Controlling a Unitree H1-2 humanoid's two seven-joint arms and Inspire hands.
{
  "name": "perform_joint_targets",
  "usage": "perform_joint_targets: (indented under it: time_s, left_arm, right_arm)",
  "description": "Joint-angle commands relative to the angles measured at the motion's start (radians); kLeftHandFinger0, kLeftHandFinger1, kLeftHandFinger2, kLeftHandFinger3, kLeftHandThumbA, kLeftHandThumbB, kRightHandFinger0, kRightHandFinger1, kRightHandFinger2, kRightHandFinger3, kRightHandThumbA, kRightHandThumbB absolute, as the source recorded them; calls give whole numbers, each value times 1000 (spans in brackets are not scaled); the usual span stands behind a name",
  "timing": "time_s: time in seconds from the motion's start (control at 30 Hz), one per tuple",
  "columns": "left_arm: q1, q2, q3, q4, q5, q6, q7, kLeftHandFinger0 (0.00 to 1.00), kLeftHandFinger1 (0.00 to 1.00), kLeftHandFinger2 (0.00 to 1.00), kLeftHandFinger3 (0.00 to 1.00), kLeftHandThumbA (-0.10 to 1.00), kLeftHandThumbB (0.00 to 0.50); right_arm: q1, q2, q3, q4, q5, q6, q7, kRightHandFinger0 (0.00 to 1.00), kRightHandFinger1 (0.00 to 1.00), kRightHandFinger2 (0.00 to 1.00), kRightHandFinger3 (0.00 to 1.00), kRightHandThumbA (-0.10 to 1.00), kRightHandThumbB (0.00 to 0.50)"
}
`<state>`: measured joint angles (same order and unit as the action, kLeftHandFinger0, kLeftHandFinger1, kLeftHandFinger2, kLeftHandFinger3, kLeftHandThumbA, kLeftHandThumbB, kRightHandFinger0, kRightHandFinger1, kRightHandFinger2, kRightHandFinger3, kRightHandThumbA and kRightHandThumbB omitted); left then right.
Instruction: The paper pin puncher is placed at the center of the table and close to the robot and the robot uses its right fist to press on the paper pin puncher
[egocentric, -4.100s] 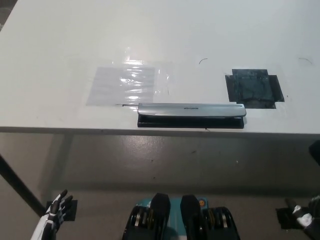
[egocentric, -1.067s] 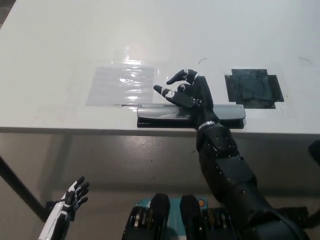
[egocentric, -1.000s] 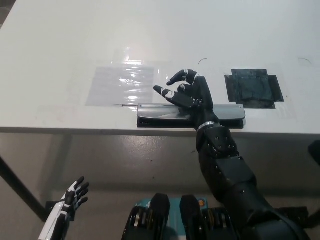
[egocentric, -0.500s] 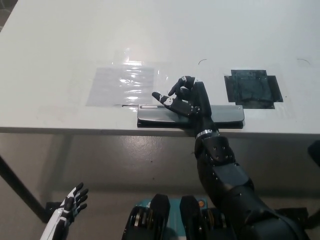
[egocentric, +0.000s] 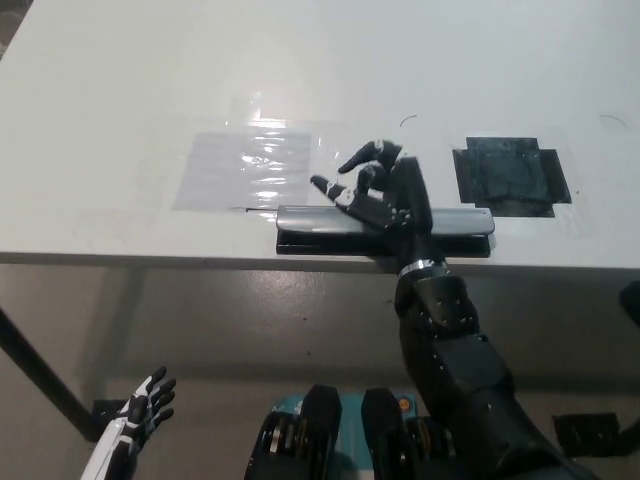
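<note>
Metal-topped and stiff, the puncher (egocentric: 385, 229) lies under the right hand (egocentric: 385, 195), right at the table's (egocentric: 120, 80) near edge; it likely takes a firm press mid-lever. That hand is half-open, gripping nothing. Open tabletop beyond it; left hand (egocentric: 143, 405) hangs spread, far below-left

Right hand (egocentric: 385, 195) extended forward, fingers (egocentric: 352, 160) loosely curled; left hand (egocentric: 143, 404) low, open.
</note>
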<state>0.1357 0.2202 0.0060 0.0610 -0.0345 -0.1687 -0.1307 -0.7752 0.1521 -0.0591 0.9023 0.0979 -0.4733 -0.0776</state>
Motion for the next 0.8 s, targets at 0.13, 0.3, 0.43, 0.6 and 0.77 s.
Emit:
perform_joint_targets:
  time_s: [0.13,0.3,0.43,0.6,0.77]
  left_arm:
    - [-14,21,2,-30,-2,-31,-20,1000,1000,1000,1000,1000,138]
    - [-16,29,-1,-31,5,-31,-25,1000,1000,1000,1000,1000,126]
    - [-22,31,0,-31,3,-23,-27,1000,1000,1000,1000,1000,133]
    - [-35,33,0,-32,5,-24,-27,1000,1000,1000,1000,1000,129]
    - [-37,34,3,-29,6,-29,-24,1000,1000,1000,1000,1000,135]
  right_arm:
    - [-11,-54,15,-869,70,420,17,0,0,169,64,1000,155]
    - [92,-88,17,-1117,84,513,12,0,0,48,0,1000,175]
    - [217,-143,27,-1287,83,538,40,0,0,18,0,1000,141]
    - [476,-225,39,-1457,66,490,93,0,0,0,1,1000,132]
    - [809,-249,34,-1544,0,364,106,0,0,0,0,1000,131]
